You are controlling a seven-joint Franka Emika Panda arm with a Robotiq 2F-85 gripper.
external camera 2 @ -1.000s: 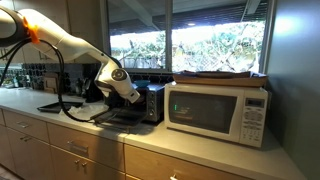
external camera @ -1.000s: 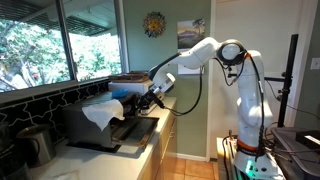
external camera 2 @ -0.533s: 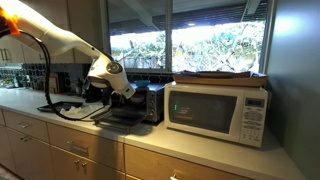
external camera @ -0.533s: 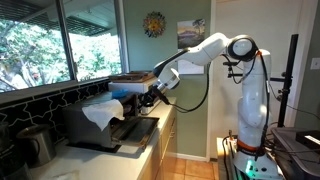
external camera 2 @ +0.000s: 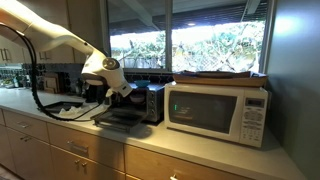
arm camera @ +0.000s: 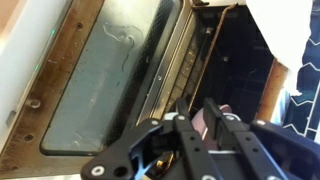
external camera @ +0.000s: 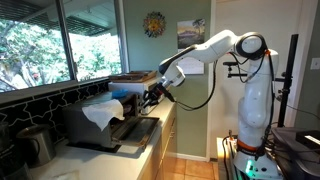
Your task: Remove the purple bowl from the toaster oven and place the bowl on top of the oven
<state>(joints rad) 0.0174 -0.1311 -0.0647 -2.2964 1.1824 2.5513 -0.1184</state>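
The dark toaster oven point(external camera: 75, 125) point(external camera 2: 152, 100) stands on the counter with its glass door point(arm camera: 110, 80) dropped open. My gripper point(arm camera: 197, 108) is at the oven's mouth above the door, as both exterior views show point(external camera: 148, 98) point(external camera 2: 128, 90). In the wrist view its fingers stand close together with the small purple bowl point(arm camera: 202, 125) beyond them. The bowl looks pinkish-violet against the dark oven interior. It is visible beside the gripper in one exterior view.
A white cloth point(external camera: 100, 112) and something blue point(external camera: 120, 92) lie on the oven's top. A white microwave point(external camera 2: 220, 112) with a flat tray point(external camera 2: 215, 75) on it stands beside the oven. A metal kettle point(external camera: 35, 145) sits on the counter. Windows run behind.
The arm has shifted: the wrist has drawn back a little from the oven's opening and the elbow has swung outward. The fingers stay at the oven's mouth.
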